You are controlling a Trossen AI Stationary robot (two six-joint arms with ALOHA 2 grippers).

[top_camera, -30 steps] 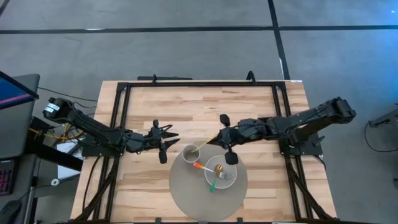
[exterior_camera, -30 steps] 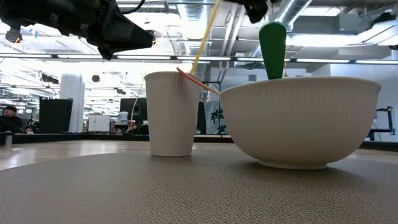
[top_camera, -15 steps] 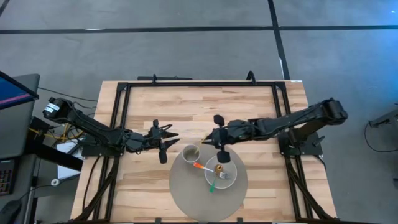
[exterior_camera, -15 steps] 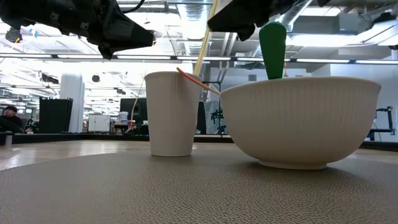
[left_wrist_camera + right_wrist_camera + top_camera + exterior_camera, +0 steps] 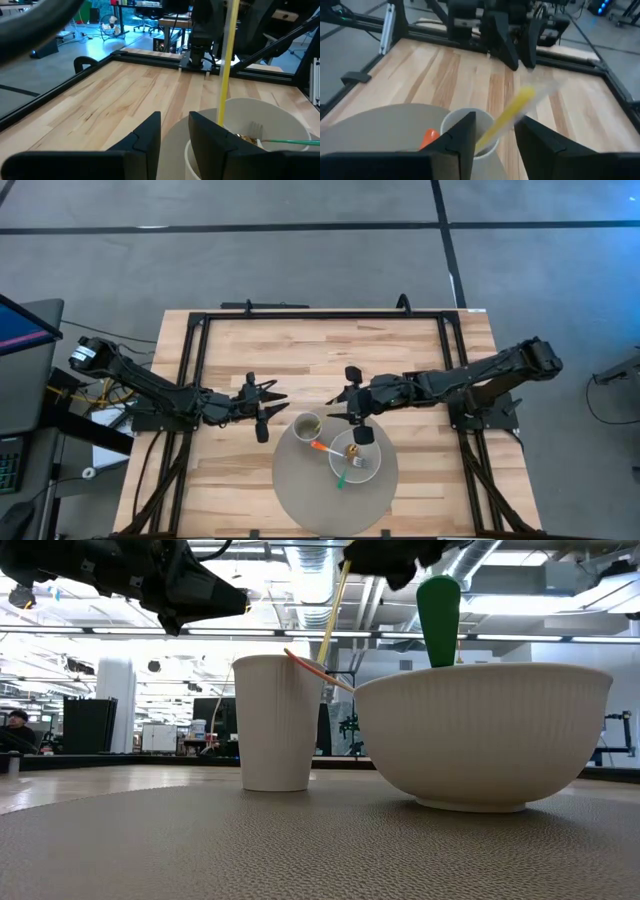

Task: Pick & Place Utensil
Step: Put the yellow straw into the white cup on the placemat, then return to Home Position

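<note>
A thin yellow utensil [image 5: 335, 610] stands in the white cup [image 5: 307, 425] on the round grey mat [image 5: 320, 505], its lower end inside and its top leaning toward the table's right. My right gripper [image 5: 335, 408] hovers just right of the cup, open, and the utensil [image 5: 507, 117] passes between its fingers. An orange-handled utensil [image 5: 318, 447] leans between the cup's rim and the white bowl [image 5: 485, 730]. A green-handled spoon [image 5: 343, 477] rests in that bowl. My left gripper [image 5: 280, 406] waits open just left of the cup. My right gripper has its fingers on either side of the yellow utensil's upper part [image 5: 520, 102], coming level from the table's right. Whether a finger touches it I cannot tell. The utensil's lower end stays in the cup.
The black frame rails [image 5: 320, 315] run round the wooden table top. Bare wood lies on the far half [image 5: 320, 350] and along both sides of the mat. The bowl stands right beside the cup on the mat.
My right gripper has moved a little toward the table's left, closer to the cup, and has opened from shut, letting go of the yellow utensil. The utensil has sunk a little into the cup, leaning as before.
</note>
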